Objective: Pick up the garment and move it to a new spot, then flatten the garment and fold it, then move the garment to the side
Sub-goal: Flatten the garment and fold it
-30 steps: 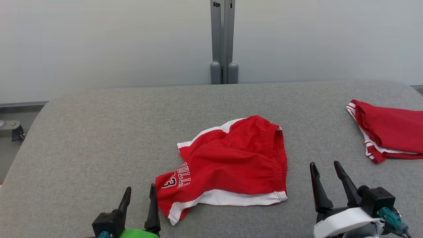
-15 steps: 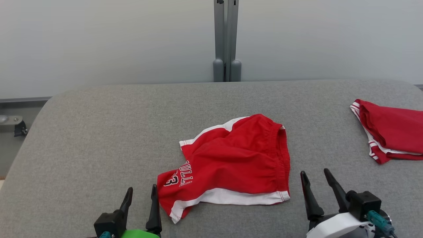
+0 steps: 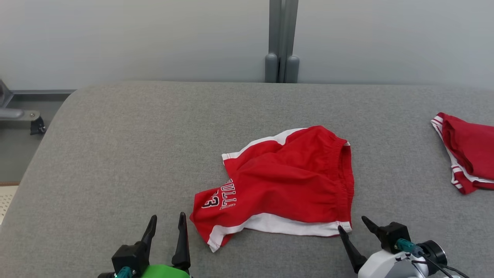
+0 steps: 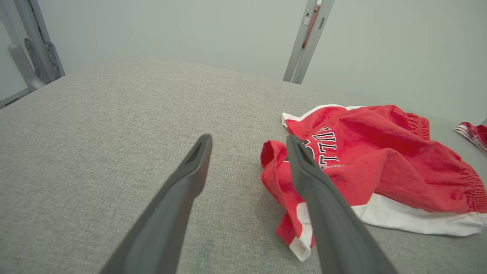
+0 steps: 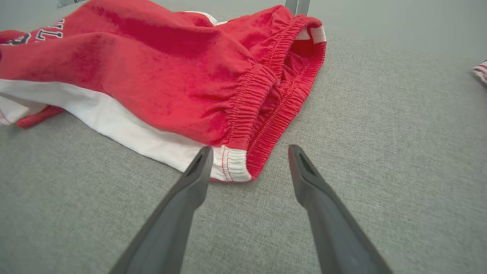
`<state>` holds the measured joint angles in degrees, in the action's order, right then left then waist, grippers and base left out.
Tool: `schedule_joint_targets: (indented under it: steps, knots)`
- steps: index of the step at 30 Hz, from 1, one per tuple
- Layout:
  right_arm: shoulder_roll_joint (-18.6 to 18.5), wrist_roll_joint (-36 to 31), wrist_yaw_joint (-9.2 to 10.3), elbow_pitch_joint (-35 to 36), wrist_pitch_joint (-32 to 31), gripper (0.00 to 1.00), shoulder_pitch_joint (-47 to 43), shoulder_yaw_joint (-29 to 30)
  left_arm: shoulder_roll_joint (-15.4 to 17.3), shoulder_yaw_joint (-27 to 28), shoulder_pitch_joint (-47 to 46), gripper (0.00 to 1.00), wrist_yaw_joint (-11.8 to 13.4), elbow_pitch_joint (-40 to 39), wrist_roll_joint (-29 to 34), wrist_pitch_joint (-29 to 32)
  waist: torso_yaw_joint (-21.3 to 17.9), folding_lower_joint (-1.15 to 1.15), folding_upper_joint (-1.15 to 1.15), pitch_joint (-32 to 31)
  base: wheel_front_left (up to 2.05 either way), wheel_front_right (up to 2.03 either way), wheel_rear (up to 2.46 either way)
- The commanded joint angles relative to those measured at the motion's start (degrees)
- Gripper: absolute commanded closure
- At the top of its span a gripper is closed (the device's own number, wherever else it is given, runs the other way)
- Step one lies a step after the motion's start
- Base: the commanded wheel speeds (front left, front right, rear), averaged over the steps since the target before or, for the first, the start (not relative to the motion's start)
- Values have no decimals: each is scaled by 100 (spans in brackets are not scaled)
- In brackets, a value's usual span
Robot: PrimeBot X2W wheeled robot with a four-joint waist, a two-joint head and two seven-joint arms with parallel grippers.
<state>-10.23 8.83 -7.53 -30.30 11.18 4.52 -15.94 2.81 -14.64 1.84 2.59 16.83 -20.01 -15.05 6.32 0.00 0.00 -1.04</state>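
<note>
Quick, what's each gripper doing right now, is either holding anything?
Left gripper: open, holding nothing, beside the shorts.
Right gripper: open, holding nothing, tips at the shorts' waistband corner.

Your left gripper (image 3: 168, 216) sits low at the table's (image 3: 115, 135) near edge, left of centre; jaws spread, fingers aimed at the far edge; your right gripper (image 3: 352, 223) is at the near edge right of centre; jaws spread, fingers angled left; both empty.
</note>
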Motion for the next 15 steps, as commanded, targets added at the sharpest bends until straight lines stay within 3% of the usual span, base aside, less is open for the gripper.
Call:
schedule_joint_targets:
  steps: [1,5,6,7,8,11,12,15]
  knots:
    - [-46,59,9,-134,26,0,137,-79,18,3,-87,0,-14,7,64,-17,104,0,0,84,0,0,0]
    - [-136,180,9,-596,74,0,434,-402,18,-12,-131,0,-18,48,68,-16,218,0,0,155,0,0,0]
    - [-151,226,9,-709,95,4,498,-481,18,-14,-132,0,-17,67,69,-17,243,0,0,169,0,0,0]
    - [-167,258,9,-792,110,13,546,-528,18,-21,-131,0,-17,86,70,-17,263,0,0,182,0,0,0]
    - [-188,305,9,-878,125,45,605,-576,18,-28,-125,0,-17,112,57,-16,280,0,0,195,0,0,0]
    - [-208,388,9,-1037,202,77,738,-679,18,-134,-98,0,-64,251,25,-17,310,0,0,221,0,0,0]
    - [-216,423,9,-1086,228,100,773,-706,18,-193,-92,0,-102,325,-3,-16,317,0,0,228,0,0,0]
    - [-235,517,9,-1126,309,100,836,-742,18,-434,-88,0,-245,528,-138,115,310,0,0,242,0,0,0]
